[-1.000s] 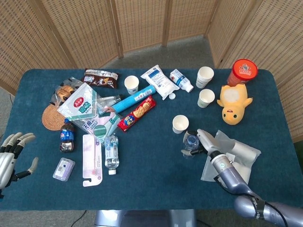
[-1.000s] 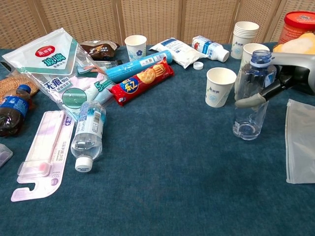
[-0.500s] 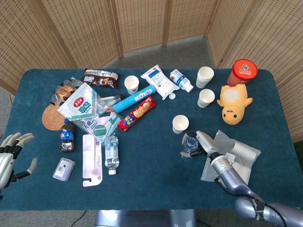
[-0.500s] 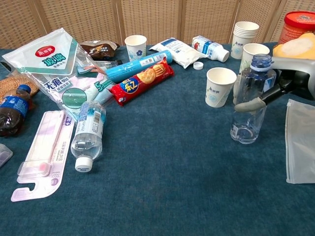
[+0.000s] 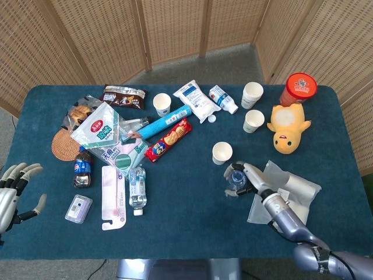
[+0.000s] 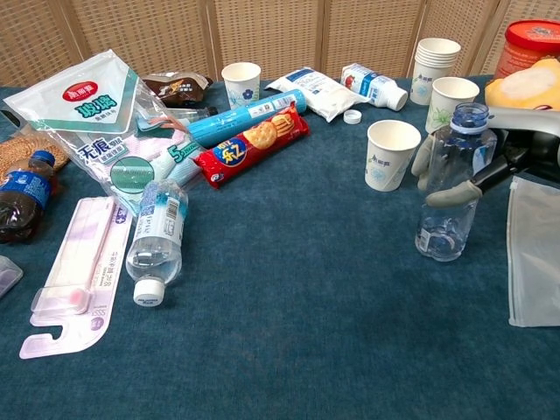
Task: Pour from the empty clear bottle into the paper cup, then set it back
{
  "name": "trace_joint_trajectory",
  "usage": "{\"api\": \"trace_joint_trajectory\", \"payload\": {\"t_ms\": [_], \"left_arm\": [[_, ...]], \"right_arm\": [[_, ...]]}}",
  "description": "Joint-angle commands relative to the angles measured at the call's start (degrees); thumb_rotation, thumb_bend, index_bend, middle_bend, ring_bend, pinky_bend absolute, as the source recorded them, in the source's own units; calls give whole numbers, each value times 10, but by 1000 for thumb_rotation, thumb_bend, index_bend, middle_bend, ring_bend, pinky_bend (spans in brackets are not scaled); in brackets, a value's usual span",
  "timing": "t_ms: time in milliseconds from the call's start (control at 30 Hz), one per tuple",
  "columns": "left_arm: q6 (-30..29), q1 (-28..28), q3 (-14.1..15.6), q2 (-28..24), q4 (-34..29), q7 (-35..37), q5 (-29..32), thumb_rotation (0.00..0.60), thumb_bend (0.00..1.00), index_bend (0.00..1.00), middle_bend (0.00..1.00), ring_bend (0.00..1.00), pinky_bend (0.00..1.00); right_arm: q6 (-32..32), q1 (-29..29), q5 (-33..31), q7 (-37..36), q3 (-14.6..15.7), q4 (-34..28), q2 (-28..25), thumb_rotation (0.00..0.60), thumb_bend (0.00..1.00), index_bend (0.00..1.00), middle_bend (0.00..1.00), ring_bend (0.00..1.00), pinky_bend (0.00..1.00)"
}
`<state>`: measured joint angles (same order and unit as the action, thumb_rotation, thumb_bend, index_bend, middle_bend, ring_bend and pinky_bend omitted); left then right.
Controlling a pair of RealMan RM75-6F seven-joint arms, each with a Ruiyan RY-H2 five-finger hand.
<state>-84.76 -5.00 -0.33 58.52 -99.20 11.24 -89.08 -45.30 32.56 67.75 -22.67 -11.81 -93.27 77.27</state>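
Observation:
The empty clear bottle [image 6: 452,188] stands upright and uncapped on the blue table, right of a paper cup [image 6: 391,154]. From above, the same bottle [image 5: 235,180] sits just below that cup [image 5: 222,153]. My right hand [image 6: 477,171] wraps the bottle from the right, its fingers [image 6: 451,193] curled round the bottle's middle; in the head view the right hand [image 5: 252,178] covers the bottle's right side. My left hand [image 5: 13,189] hangs off the table's left edge, fingers spread, holding nothing.
A clear zip bag [image 6: 534,262] lies right of the bottle. More paper cups [image 6: 450,98] and a cup stack [image 6: 435,59] stand behind, beside a yellow duck toy [image 5: 287,129] and red tub [image 5: 299,87]. Snack packs, a full water bottle [image 6: 158,234] and cola bottle [image 6: 23,194] crowd the left.
The bottle and my right hand have shifted slightly right and toward the near edge, staying upright on the table. The left hand has not moved.

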Motion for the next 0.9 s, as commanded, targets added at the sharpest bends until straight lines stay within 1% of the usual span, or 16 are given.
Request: {"api": "trace_joint_trajectory", "payload": {"t_ms": [33, 367, 700, 767, 833, 900], "left_arm": [[1, 0, 0, 0, 0, 0, 1, 334, 490, 149, 171, 86, 45], [1, -2, -1, 1, 0, 0, 0, 328, 490, 149, 171, 86, 45], [3, -5, -2, 4, 1, 1, -3, 329, 490, 149, 171, 86, 45], [2, -5, -2, 4, 1, 1, -4, 328, 490, 149, 171, 86, 45], [1, -4, -2, 4, 1, 1, -4, 328, 490, 149, 171, 86, 45], [1, -4, -2, 3, 1, 1, -5, 330, 490, 149, 171, 86, 45]], "right_arm": [[1, -1, 4, -6, 1, 1, -3, 600, 210, 427, 484, 350, 97], [-1, -3, 19, -21, 5, 0, -12, 600, 205, 403, 463, 326, 59], [-1, -7, 41, -26, 19, -17, -31, 597, 197, 326, 410, 285, 15], [-1, -7, 43, -26, 20, -19, -35, 580, 198, 305, 394, 270, 4], [0, -7, 46, -28, 22, -21, -38, 539, 198, 268, 364, 245, 0], [1, -6, 50, -33, 22, -24, -42, 516, 196, 235, 337, 224, 0]]}}
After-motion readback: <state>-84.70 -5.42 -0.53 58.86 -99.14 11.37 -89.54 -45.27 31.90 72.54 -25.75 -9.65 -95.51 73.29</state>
